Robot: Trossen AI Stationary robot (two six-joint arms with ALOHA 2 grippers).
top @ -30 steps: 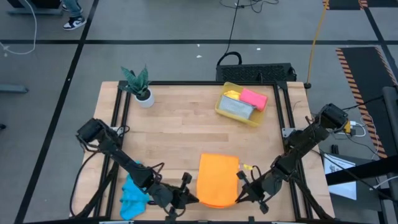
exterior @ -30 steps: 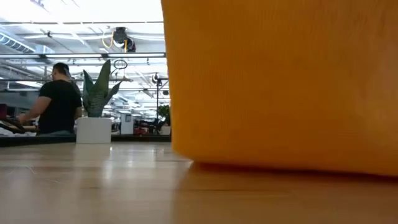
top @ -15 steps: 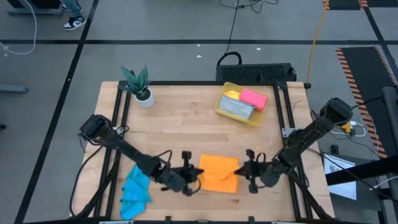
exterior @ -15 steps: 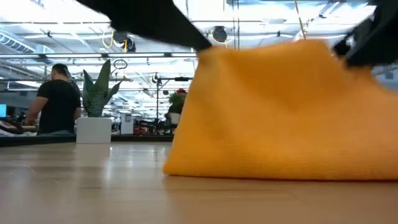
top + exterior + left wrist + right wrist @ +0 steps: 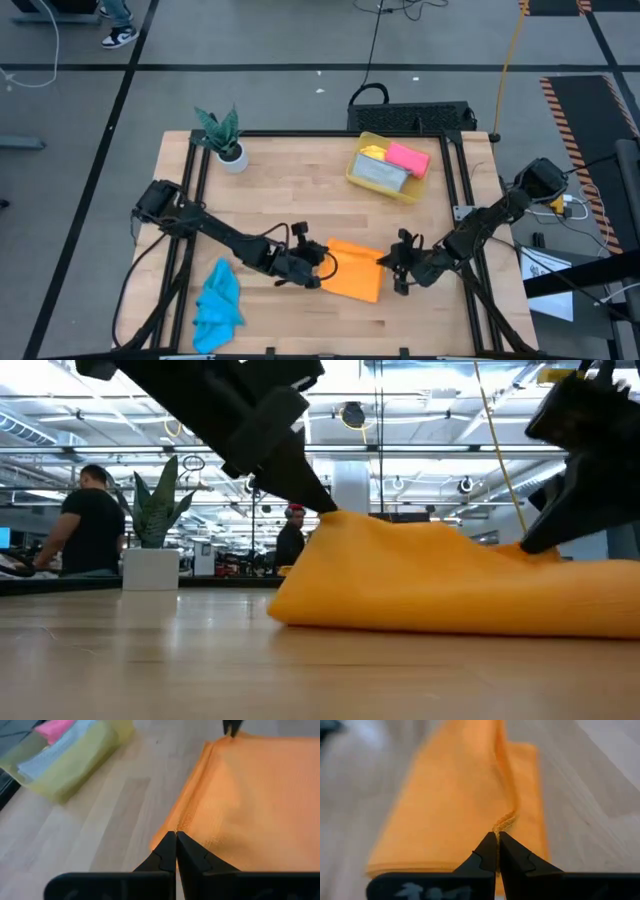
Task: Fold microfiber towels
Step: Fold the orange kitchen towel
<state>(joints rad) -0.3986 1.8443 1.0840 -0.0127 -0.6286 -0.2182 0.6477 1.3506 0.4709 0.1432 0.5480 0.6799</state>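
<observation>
An orange towel (image 5: 352, 272) lies folded in the near middle of the table. My left gripper (image 5: 322, 263) is shut on its left corner, my right gripper (image 5: 388, 263) on its right corner. In the low view the held edge stands raised above the rest of the orange towel (image 5: 440, 585), which lies on the wood. A blue towel (image 5: 218, 305) lies crumpled near the left front corner. Pink (image 5: 408, 157), grey (image 5: 380, 174) and yellow towels lie in the yellow bin (image 5: 358, 175). My left gripper pinches the upper layer's left corner (image 5: 172, 826) between its two fingertips. It comes from the table's left, slanting down. That corner is held a little above the layer beneath. My right gripper pinches the upper layer's right corner (image 5: 503, 822) at its hemmed edge, between its fingertips. It comes from the table's right, slanting down. The edge between the two grippers is raised, and the rest of the towel lies on the table.
A potted plant (image 5: 225, 135) stands at the far left corner. The yellow bin stands at the far right. Bare wood (image 5: 290, 200) lies between them and beyond the orange towel. A person (image 5: 90, 520) stands in the room behind.
Both grippers have carried the orange towel's near edge up and toward the table's far edge, then down, tipping and rolling as they went. The near half has folded over the far half, which stayed on the table. Both have stayed shut.
</observation>
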